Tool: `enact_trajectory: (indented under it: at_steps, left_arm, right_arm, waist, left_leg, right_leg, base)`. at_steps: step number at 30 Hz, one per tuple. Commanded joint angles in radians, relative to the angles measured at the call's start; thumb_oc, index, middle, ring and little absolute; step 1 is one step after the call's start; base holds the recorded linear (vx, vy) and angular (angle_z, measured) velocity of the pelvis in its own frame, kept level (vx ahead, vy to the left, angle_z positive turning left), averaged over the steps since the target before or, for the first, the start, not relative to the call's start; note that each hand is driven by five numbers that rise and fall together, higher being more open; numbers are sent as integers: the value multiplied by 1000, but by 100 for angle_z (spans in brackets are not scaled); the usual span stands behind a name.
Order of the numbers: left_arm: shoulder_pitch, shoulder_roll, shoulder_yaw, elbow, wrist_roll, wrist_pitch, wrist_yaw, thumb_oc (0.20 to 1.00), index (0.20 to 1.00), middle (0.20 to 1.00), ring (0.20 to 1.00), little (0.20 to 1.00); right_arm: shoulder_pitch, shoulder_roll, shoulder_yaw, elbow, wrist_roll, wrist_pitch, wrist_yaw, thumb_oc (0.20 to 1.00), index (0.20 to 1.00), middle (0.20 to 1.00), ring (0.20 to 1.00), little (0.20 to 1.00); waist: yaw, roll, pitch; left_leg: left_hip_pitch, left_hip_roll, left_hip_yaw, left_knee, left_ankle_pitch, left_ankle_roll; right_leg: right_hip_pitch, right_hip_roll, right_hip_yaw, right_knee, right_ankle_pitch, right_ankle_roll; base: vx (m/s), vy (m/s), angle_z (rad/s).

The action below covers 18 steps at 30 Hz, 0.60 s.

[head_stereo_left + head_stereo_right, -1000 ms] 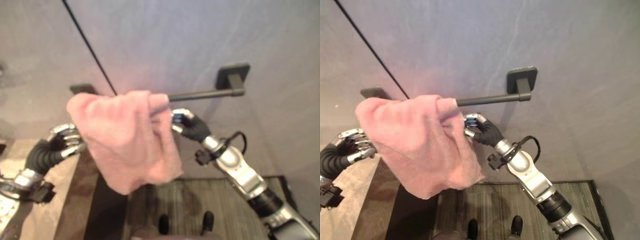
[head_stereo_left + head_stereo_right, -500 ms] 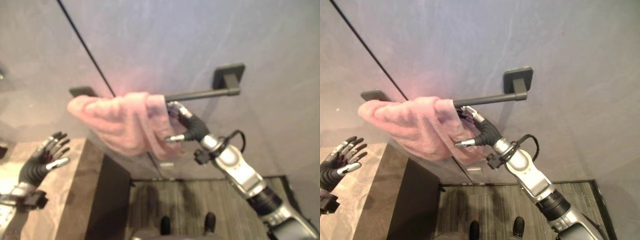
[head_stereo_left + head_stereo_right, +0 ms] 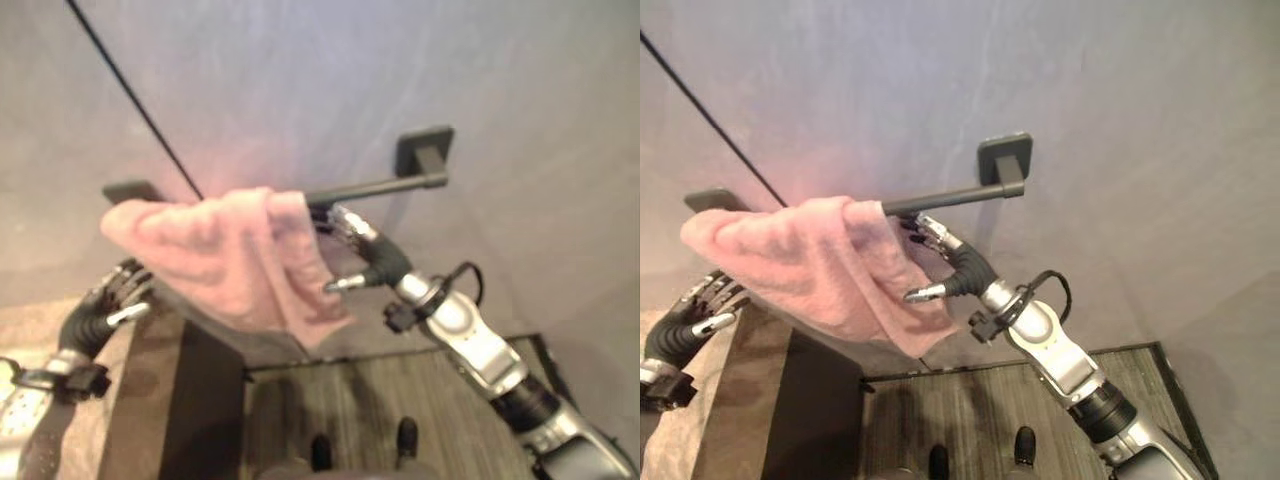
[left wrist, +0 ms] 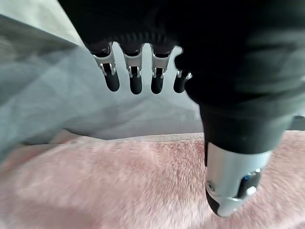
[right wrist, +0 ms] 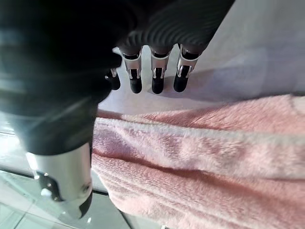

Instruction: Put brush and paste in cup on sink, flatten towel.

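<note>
Beside the towel rail (image 3: pixel 940 200), my right robot hand (image 3: pixel 940 262) has let go, fingers spread, leaving the towel (image 3: pixel 805 265) bunched, while my left robot hand (image 3: pixel 118 295) returns spread below it.

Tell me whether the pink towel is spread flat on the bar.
Bunched, not flat: the pink towel hangs in folds on the towel bar.

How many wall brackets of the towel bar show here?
2: the right bracket at the bar's bare end, and the left bracket by the wall, just above the pink towel bunched on the bar.
</note>
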Motion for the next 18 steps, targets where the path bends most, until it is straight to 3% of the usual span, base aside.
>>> enact_trajectory:
  at_steps: [1, 5, 7, 8, 9, 11, 12, 13, 18]
  left_arm:
    - [-65, 115, 6, 11, -3, -57, -3, 1000, 1000, 1000, 1000, 1000]
    - [-76, 137, 20, 4, 3, -64, 0, 1000, 1000, 1000, 1000, 1000]
    - [-82, 142, 20, 14, 9, -64, 1, 743, 743, 743, 743, 743]
    - [-83, 144, 18, 14, 9, -63, -4, 526, 526, 526, 526, 526]
    - [-81, 144, 21, 14, 12, -63, -5, 464, 464, 464, 464, 464]
    - [-79, 143, 25, 11, 14, -64, -4, 423, 423, 423, 423, 423]
    - [-79, 145, 29, 7, 16, -65, -7, 269, 269, 269, 269, 269]
    - [-82, 146, 29, 10, 20, -65, -7, 200, 200, 200, 200, 200]
    - [-90, 153, 25, 3, 29, -60, -10, 200, 200, 200, 200, 200]
  right_arm:
    - [-101, -2, 32, -95, 32, -38, 11, 1000, 1000, 1000, 1000, 1000]
    - [-96, -14, 34, -101, 29, -33, 23, 1000, 1000, 1000, 1000, 1000]
    - [-88, -20, 32, -103, 26, -29, 29, 1000, 1000, 1000, 1000, 1000]
    - [-86, -25, 33, -107, 24, -28, 34, 1000, 1000, 1000, 1000, 1000]
    - [-82, -28, 32, -111, 23, -27, 37, 1000, 1000, 1000, 1000, 1000]
    - [-79, -33, 32, -115, 21, -25, 41, 1000, 1000, 1000, 1000, 1000]
    - [-73, -46, 34, -123, 22, -20, 53, 1000, 1000, 1000, 1000, 1000]
    - [-71, -51, 34, -126, 22, -17, 58, 1000, 1000, 1000, 1000, 1000]
    - [-73, -72, 48, -138, 13, 0, 81, 1000, 1000, 1000, 1000, 1000]
  waist:
    - [-4, -27, 18]
    - [-9, -30, 18]
    - [-12, -31, 17]
    - [-14, -32, 17]
    - [-17, -34, 17]
    - [-19, -34, 17]
    - [-23, -36, 18]
    - [-24, -37, 17]
    - [-32, -40, 14]
  left_leg:
    - [-1, -23, 58, 13, -69, 63]
    - [-8, -27, 77, 13, -73, 66]
    - [-11, -30, 86, 13, -76, 68]
    - [-13, -31, 89, 13, -77, 69]
    - [-14, -33, 92, 13, -78, 70]
    - [-14, -33, 95, 13, -79, 71]
    - [-16, -36, 100, 13, -81, 72]
    - [-17, -37, 101, 13, -82, 73]
    - [-18, -45, 99, 13, -85, 78]
  right_leg:
    - [63, -85, -33, 0, -28, 86]
    - [43, -86, -18, 0, -15, 92]
    - [34, -87, -11, 0, -7, 95]
    - [30, -88, -6, 0, -1, 97]
    - [27, -89, -3, 0, 4, 99]
    - [24, -89, 0, 0, 5, 101]
    - [18, -91, 3, 0, 8, 103]
    - [17, -92, 3, 0, 9, 103]
    - [15, -97, 4, 0, 15, 108]
  base:
    - [16, 75, -15]
    - [20, 73, -12]
    - [28, 67, -14]
    - [21, 38, -13]
    - [29, 60, -9]
    - [20, 51, -8]
    - [19, 53, -17]
    - [26, 72, -21]
    - [13, 40, -6]
